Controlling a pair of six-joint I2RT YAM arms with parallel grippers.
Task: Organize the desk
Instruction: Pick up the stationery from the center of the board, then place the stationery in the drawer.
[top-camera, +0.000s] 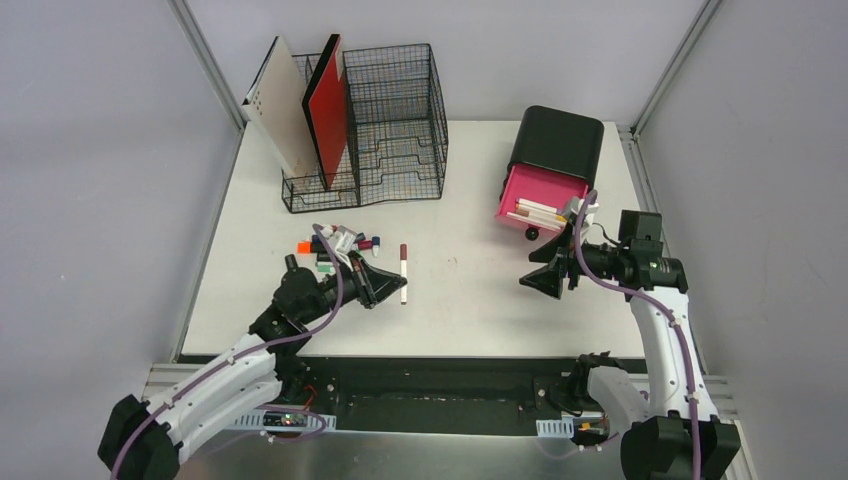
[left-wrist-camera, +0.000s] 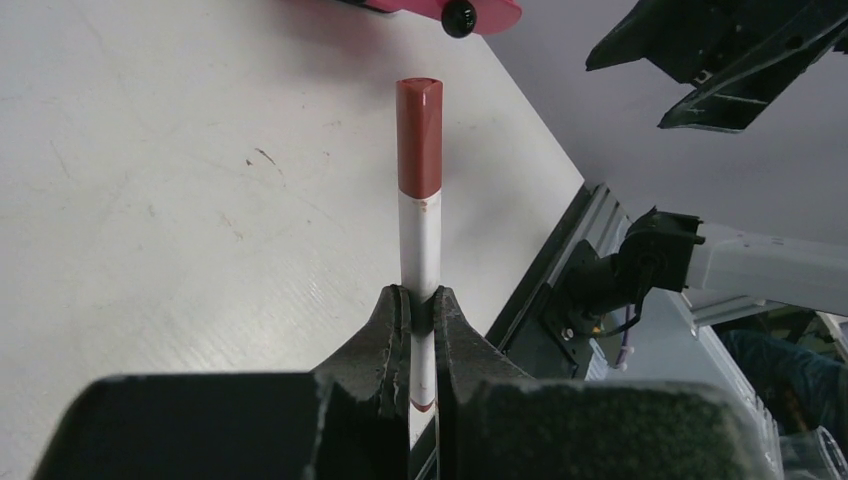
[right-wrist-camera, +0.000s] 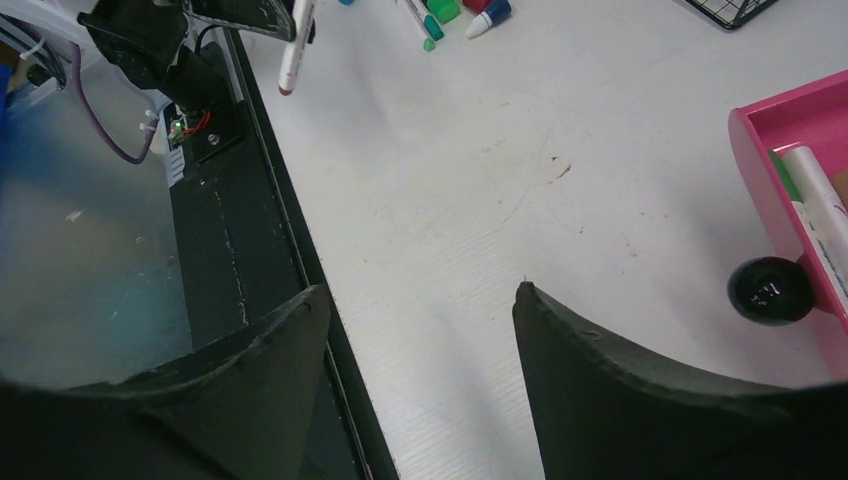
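The desk (top-camera: 470, 310) is a large white tabletop. My left gripper (top-camera: 385, 290) is shut on a white marker with a red-brown cap (top-camera: 403, 268), gripping its white body; the cap points away from the fingers in the left wrist view (left-wrist-camera: 420, 190). The marker is well clear of the desk. My right gripper (top-camera: 545, 272) is open and empty, above the desk in front of the open pink drawer (top-camera: 540, 195). In the right wrist view its jaws (right-wrist-camera: 420, 295) stand wide apart over bare desk.
A black box (top-camera: 560, 140) holds the pink drawer, which has markers inside and a black knob (right-wrist-camera: 770, 290). A black wire-mesh organizer (top-camera: 390, 120) with a red and a beige board stands at the back left. Several loose markers and caps (top-camera: 340, 243) lie beside the left gripper.
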